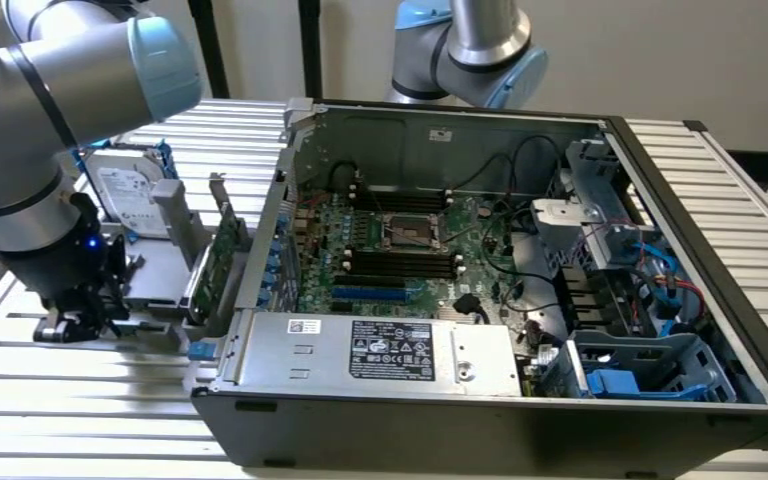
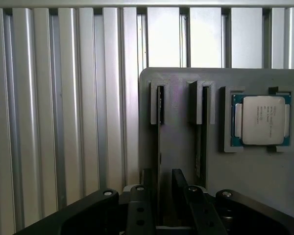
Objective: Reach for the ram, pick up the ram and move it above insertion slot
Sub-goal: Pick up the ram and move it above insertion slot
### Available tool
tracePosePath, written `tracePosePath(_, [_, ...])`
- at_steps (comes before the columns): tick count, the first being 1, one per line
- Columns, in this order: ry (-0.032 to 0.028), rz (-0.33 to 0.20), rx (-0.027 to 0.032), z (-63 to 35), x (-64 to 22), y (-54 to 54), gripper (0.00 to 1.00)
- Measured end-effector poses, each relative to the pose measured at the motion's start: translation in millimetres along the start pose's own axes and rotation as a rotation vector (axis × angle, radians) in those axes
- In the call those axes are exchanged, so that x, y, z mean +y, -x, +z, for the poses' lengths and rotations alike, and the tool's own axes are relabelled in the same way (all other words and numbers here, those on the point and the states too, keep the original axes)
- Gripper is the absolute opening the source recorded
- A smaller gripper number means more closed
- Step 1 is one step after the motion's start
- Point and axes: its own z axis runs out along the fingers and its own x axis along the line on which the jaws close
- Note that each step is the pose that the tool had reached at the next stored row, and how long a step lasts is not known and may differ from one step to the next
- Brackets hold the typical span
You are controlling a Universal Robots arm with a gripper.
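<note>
At the lower left of the exterior view, the grey-and-blue robot arm (image 1: 37, 150) holds its black gripper (image 1: 77, 322) low over a grey plastic holder block (image 1: 157, 278). The block sits on the slatted metal table (image 1: 91, 410), just beside the open black computer case (image 1: 518, 420). Seen from the wrist camera, the ram (image 2: 159, 122), a thin dark stick viewed edge-on, stands upright in a narrow slot of the holder. The gripper is released: its fingers (image 2: 179, 183) sit spread on either side of the ram, with a gap showing on one side. A square silver processor chip (image 2: 262, 120) rests in a neighbouring pocket. A silver labelled hard drive (image 1: 124, 188) stands behind the arm.
</note>
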Motion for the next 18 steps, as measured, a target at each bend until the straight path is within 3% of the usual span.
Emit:
tracePosePath(3, [0.0000, 0.000, 0.0000, 0.0, 0.4, 0.0, 0.31])
tracePosePath(6, [0.0001, 0.000, 0.0002, 0.0, 0.5, 0.0, 0.16])
tracePosePath(8, [0.0001, 0.000, 0.0001, 0.0, 0.5, 0.0, 0.14])
tracePosePath(18, [0.0001, 0.000, 0.0001, 0.0, 0.5, 0.0, 0.14])
